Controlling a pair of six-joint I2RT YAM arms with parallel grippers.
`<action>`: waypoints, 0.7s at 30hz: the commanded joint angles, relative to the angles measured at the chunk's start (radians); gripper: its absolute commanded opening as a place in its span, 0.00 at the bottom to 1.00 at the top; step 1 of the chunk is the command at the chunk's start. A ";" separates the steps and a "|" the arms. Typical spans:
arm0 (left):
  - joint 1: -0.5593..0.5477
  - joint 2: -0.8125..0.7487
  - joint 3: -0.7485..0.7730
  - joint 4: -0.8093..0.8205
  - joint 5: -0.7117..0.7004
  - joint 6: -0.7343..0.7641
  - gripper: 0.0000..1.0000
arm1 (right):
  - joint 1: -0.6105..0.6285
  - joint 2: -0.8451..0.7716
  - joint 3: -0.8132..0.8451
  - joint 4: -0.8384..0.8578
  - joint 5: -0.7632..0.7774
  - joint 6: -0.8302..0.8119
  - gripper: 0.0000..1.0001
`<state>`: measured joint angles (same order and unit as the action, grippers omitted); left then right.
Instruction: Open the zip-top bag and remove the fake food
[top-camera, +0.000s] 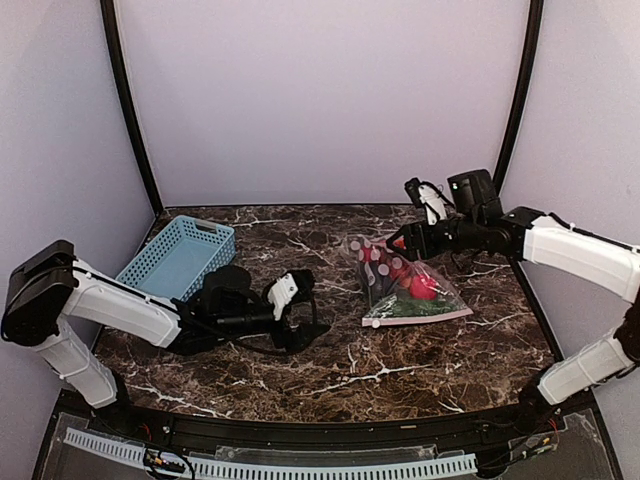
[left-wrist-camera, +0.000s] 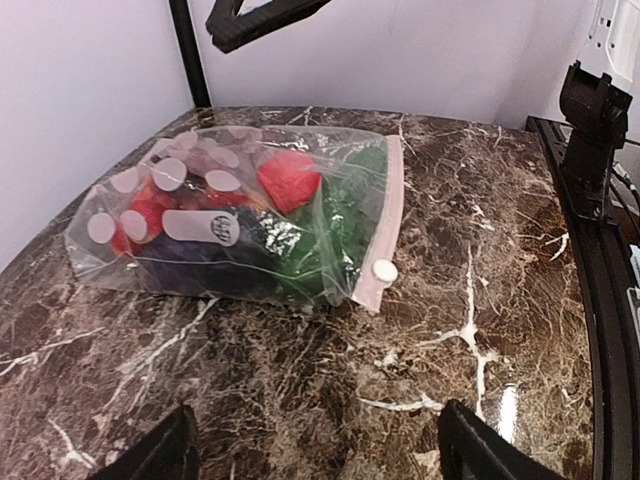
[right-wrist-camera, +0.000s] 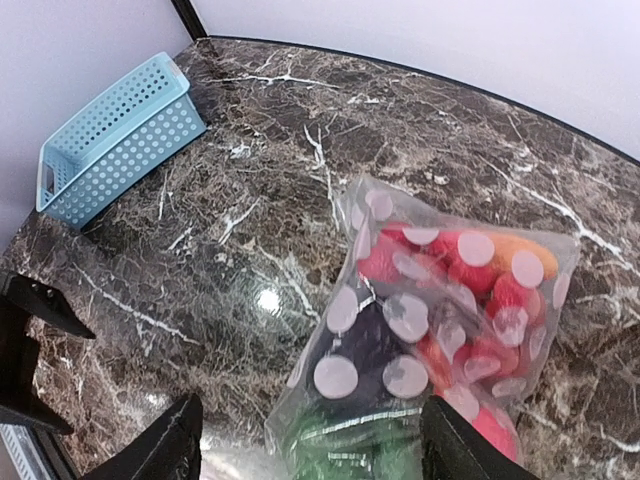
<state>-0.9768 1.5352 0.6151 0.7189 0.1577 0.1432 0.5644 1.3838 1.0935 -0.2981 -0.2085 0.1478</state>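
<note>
The zip-top bag (top-camera: 405, 285) lies flat on the marble table, right of centre, its pale zip strip (left-wrist-camera: 385, 225) with a white slider (left-wrist-camera: 385, 270) facing my left gripper. Through the clear plastic the fake food shows: red pieces (left-wrist-camera: 290, 180), green ones (left-wrist-camera: 340, 220), a dark purple one (right-wrist-camera: 370, 345) and an orange bit (right-wrist-camera: 530, 250). My left gripper (left-wrist-camera: 315, 460) is open, low over the table, a short way from the zip end. Above the bag's far end, my right gripper (right-wrist-camera: 305, 455) hangs open and holds nothing.
A blue lattice basket (top-camera: 205, 228) stands at the back left of the table (top-camera: 330, 370), also seen in the right wrist view (right-wrist-camera: 130, 150). Walls and black frame posts enclose the back and sides.
</note>
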 joint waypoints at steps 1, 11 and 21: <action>-0.014 0.115 0.080 0.084 0.081 0.022 0.76 | 0.011 -0.174 -0.149 -0.015 0.017 0.047 0.72; -0.053 0.301 0.215 0.069 0.056 0.325 0.76 | 0.012 -0.396 -0.283 -0.096 0.056 0.089 0.73; -0.056 0.419 0.346 0.049 0.065 0.438 0.64 | 0.009 -0.418 -0.306 -0.087 0.084 0.092 0.76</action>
<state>-1.0279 1.9274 0.9165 0.7692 0.2127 0.5064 0.5686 0.9821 0.7994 -0.3920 -0.1516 0.2268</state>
